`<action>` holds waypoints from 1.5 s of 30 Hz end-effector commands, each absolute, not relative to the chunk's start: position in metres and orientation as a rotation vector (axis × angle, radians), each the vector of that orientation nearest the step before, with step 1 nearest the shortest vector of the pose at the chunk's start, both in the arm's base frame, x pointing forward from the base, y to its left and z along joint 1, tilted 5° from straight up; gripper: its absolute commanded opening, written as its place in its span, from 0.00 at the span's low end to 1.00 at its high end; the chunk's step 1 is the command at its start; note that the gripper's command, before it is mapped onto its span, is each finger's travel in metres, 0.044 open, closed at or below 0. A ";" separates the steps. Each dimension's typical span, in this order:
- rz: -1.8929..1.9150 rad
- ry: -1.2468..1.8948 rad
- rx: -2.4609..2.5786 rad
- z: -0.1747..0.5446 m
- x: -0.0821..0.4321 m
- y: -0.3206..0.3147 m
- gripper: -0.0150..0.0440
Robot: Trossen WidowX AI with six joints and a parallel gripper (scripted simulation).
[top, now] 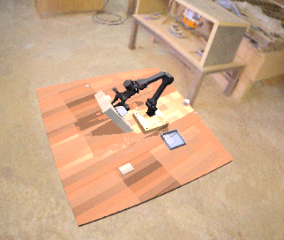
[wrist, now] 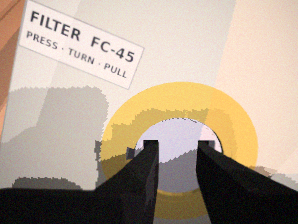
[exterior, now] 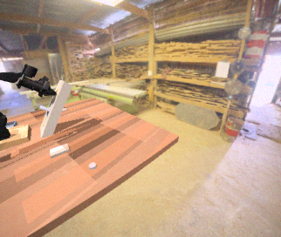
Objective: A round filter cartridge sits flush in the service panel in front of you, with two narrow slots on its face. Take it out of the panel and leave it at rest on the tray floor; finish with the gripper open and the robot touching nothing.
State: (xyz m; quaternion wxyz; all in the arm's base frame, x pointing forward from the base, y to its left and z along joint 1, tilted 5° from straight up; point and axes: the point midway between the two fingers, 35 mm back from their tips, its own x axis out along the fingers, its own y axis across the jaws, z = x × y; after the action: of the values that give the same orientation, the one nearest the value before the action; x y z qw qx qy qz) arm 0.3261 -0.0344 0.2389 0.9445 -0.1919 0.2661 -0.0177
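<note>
The pale service panel [top: 111,110] [exterior: 57,111] [wrist: 175,30] stands tilted on the table. In the wrist view the round, pale filter cartridge [wrist: 175,129] sits inside a yellow ring [wrist: 180,95] on the panel face, with a small dark tab at its left edge. My gripper [wrist: 175,149] [exterior: 54,92] is at the cartridge face, its two fingertips over the slots, and it is not shut on the cartridge. The fingers hide both slots and how deep the tips sit. The grey-blue tray [top: 174,139] lies to the right of the panel in the top view.
The arm stands on a light wooden base [top: 152,125] [exterior: 19,134] between panel and tray. A white block [top: 126,168] [exterior: 59,151] lies on the table. A small white disc [exterior: 92,165] and a small white cylinder [top: 186,101] are near table edges. A printed label [wrist: 82,45] is on the panel.
</note>
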 end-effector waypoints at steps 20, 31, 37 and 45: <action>-0.071 0.533 -0.258 0.237 0.333 -0.035 0.25; -0.071 0.533 -0.258 0.237 0.333 -0.035 0.25; -0.071 0.533 -0.258 0.237 0.333 -0.035 0.25; -0.071 0.533 -0.258 0.237 0.333 -0.035 0.25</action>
State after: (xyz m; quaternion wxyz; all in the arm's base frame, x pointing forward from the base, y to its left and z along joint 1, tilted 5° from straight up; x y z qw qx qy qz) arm 0.3264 -0.0343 0.2388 0.9558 -0.1244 0.2640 -0.0363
